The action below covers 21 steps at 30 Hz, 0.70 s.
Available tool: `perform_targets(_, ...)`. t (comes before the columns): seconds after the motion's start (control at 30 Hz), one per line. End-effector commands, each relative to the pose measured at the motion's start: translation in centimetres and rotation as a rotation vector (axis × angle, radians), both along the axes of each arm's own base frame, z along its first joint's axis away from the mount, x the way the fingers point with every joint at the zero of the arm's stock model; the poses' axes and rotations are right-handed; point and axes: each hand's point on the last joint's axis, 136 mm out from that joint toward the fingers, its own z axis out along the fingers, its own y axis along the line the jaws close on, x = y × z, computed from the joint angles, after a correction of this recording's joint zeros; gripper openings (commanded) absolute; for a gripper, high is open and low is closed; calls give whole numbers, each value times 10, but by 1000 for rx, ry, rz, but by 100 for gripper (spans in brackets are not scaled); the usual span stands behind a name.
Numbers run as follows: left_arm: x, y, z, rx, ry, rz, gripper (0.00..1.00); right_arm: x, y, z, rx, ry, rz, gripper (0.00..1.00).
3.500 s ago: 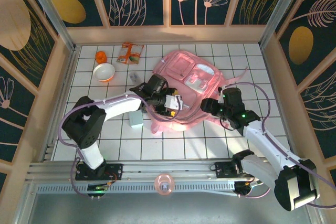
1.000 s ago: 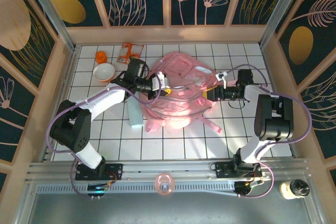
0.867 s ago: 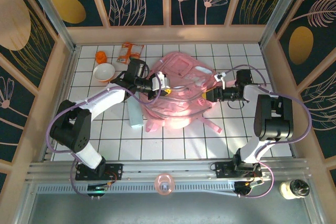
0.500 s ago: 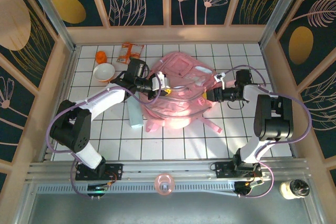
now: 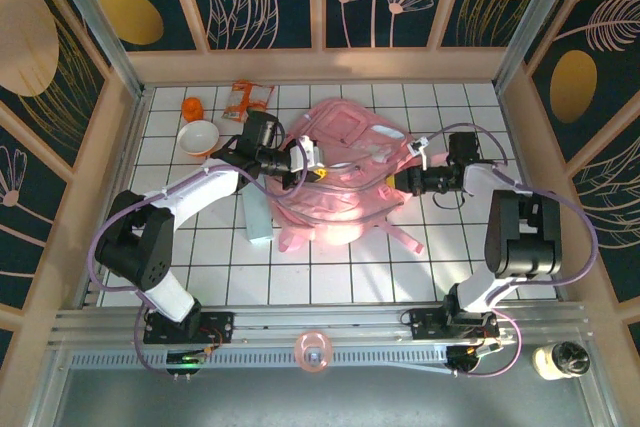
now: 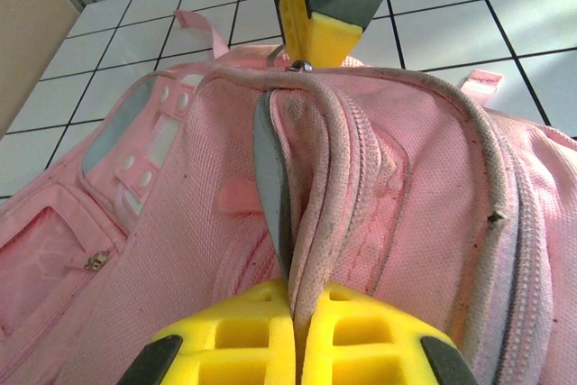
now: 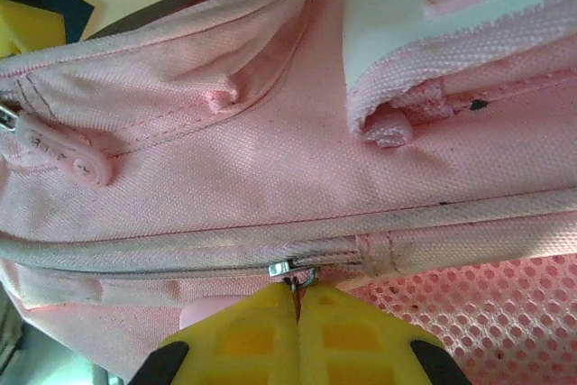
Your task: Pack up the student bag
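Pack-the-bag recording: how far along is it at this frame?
Done: no item looks packed. In hand: the left gripper pinches the zip seam of the student bag while the right gripper is shut on the zipper pull, apparently to open it. Left: the bowl, snack packet and pale blue box lie outside it.

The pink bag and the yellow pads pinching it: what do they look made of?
Student bag: matte woven cloth, likely synthetic; the weave grain shows. Its mesh panel: open netting. Zip slider: shiny, probably metal. Yellow pads: dull moulded plastic or rubber, with hollow cells; which, I cannot tell.
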Motion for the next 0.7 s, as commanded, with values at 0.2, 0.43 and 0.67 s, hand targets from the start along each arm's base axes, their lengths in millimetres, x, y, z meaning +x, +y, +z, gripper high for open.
perform_targets(0.2,35,4,28,-11,-185,157,0,2,-3,41,-106,-70,-116,0)
perform_targets(0.43,35,2,20,38,-204,204,0,-17,18,57,-107,-47,-62,0)
perform_targets(0.67,35,2,8,107,-237,206,0,-12,9,60,-184,73,-147,0)
